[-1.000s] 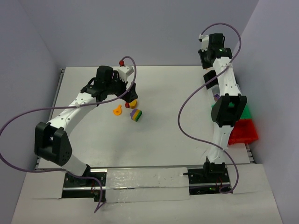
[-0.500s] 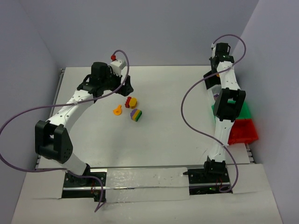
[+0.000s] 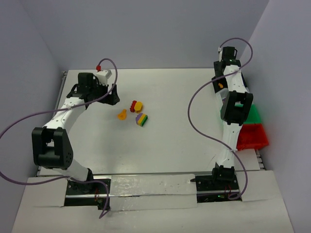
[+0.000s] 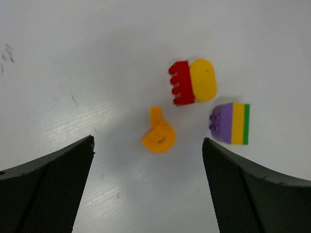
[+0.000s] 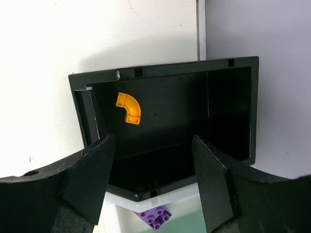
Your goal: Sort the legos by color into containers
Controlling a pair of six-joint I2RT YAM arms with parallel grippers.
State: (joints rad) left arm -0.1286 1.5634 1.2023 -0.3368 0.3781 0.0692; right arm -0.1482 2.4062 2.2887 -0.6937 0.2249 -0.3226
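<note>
As right gripper [image 5: 152, 141] hovers, orange elbow [image 5: 128, 108] in black bin [image 5: 231, 111]

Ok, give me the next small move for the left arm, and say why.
Probably ease the left gripper forward and down onto the orange piece, then close. Its jaws stand open and empty. In the left wrist view that piece lies centred between them, apart from the red-and-yellow piece and the striped block, so the fingers seem to have room.

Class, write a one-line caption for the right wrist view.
Open right fingers above a black bin with an orange curved piece inside; a purple brick sits in the neighbouring white bin.
</note>
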